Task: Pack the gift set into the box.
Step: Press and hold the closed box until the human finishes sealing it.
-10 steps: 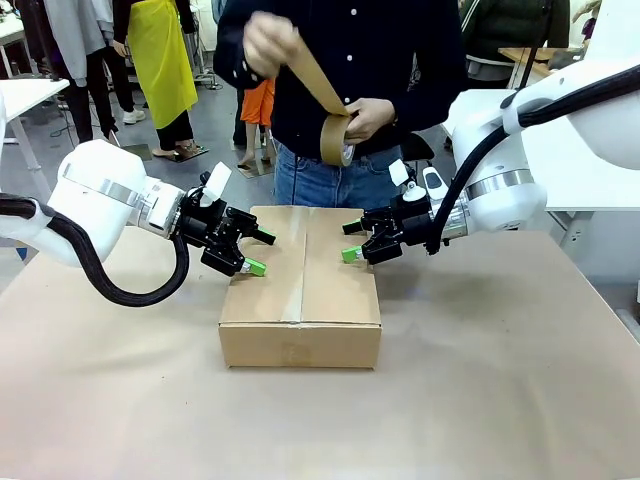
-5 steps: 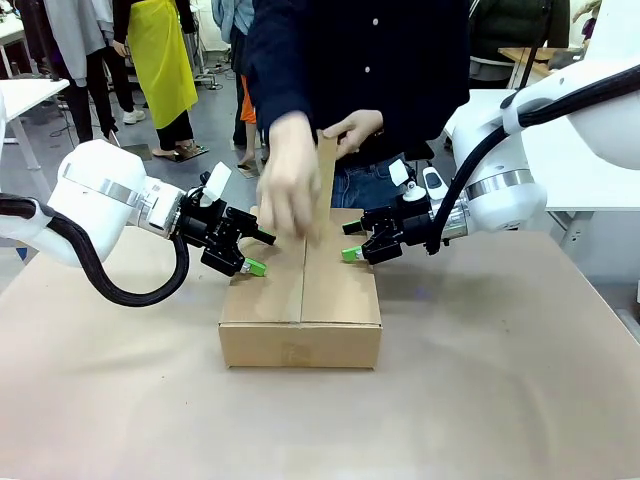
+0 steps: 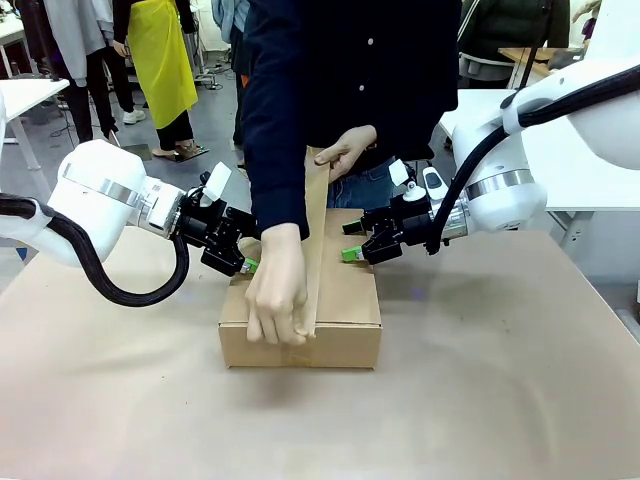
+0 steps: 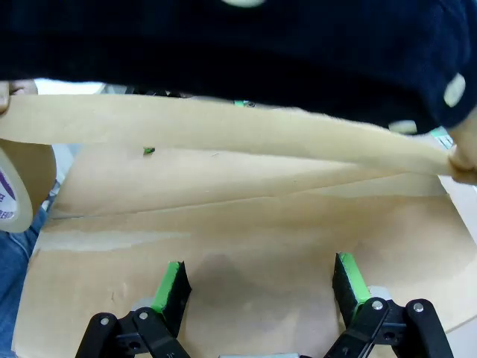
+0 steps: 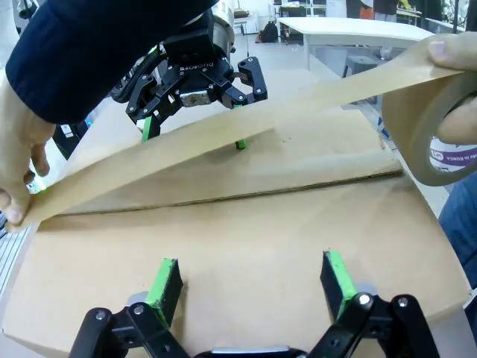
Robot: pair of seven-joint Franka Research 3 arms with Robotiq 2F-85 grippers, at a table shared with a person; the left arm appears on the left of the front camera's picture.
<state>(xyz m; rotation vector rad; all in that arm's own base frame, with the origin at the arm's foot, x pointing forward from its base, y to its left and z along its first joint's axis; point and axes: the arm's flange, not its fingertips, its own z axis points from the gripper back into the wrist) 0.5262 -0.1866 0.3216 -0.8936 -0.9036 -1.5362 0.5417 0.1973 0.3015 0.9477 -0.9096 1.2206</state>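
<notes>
We see a large brown corrugated cardboard box [image 3: 335, 300], matt and slightly fibrous, its flaps showing a faint seam. Above it runs a strip of tan paper packing tape [image 5: 223, 134], smooth with a dull sheen, from a roll [image 5: 428, 127]. The table's brown paper-like cover [image 3: 500, 400] looks matt. The white arm shells [image 3: 95, 200] are glossy plastic; the person's dark sleeve [image 3: 275, 120] is soft cloth.

i get bright, even overhead light with soft shadows. front view is sharp; both wrist views bend at the edges, and the dark sleeve [image 4: 238, 45] blurs up close.
</notes>
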